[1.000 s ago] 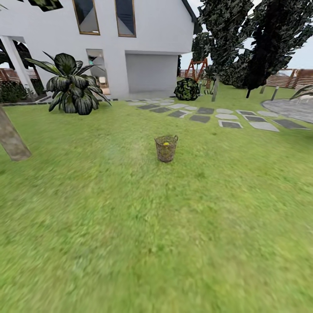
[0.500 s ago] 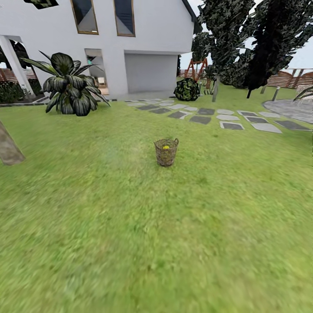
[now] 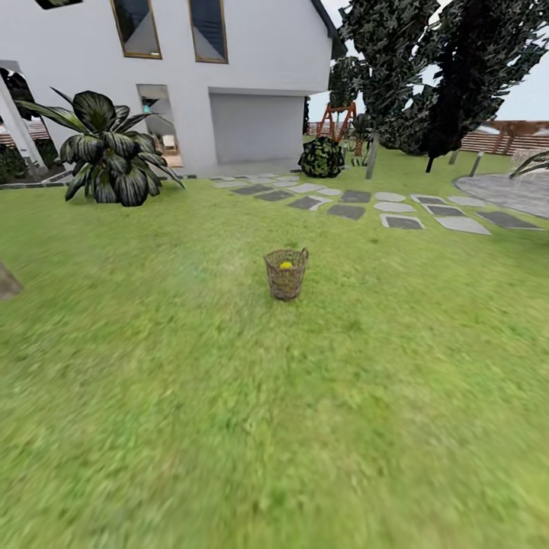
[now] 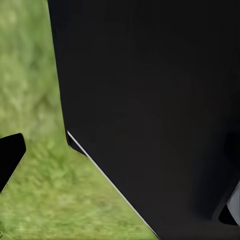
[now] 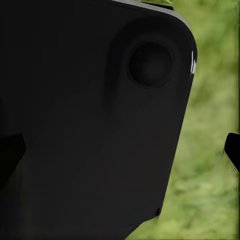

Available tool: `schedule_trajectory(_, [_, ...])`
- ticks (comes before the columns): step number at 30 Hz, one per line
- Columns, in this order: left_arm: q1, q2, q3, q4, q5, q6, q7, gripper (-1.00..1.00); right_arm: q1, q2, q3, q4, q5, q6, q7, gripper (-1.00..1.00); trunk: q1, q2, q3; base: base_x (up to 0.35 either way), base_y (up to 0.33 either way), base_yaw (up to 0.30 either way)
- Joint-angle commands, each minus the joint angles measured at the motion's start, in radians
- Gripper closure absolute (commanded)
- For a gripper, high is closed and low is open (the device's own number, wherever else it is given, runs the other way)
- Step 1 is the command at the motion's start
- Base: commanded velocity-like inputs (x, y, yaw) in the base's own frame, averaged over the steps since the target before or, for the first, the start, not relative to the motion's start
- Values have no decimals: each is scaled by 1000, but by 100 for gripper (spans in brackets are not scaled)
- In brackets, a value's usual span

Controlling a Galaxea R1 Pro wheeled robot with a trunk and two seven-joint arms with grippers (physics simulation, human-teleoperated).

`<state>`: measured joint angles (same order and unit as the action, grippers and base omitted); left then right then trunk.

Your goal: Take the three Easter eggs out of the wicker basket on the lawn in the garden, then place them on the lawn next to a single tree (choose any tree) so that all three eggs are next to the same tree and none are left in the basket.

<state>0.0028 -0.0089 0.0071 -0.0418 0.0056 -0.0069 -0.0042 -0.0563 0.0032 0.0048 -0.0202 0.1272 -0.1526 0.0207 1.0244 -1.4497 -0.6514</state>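
bg: white house (image 3: 252, 53) | garage door (image 3: 256, 126) | stepping stones (image 3: 347, 211) | broadleaf plant (image 3: 107, 149)

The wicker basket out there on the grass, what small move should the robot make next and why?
Probably roll straight forward toward the wicker basket. It stands ahead across open lawn, with yellow of an egg showing inside, likely beyond arm's reach.

A large black body panel (image 4: 150, 100) of the robot blocks most of the left wrist view, a thin pale line running along its slanted edge. Beside it lies blurred, mottled green lawn (image 4: 45, 190), with a small black tip (image 4: 9, 155) over the grass.
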Motion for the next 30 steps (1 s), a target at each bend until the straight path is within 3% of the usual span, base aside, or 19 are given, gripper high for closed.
schedule_trajectory(1, [0, 0, 1, -1, 1, -1, 0, -100, 0, 0, -1, 1, 7, -3, 0, -100, 1, 0, -1, 340, 0, -86])
schedule_trajectory(30, [0, 0, 2, -1, 2, -1, 2, -100, 0, -2, -2, -3, 8, -2, 0, -100, 1, 0, -1, 340, 0, -24])
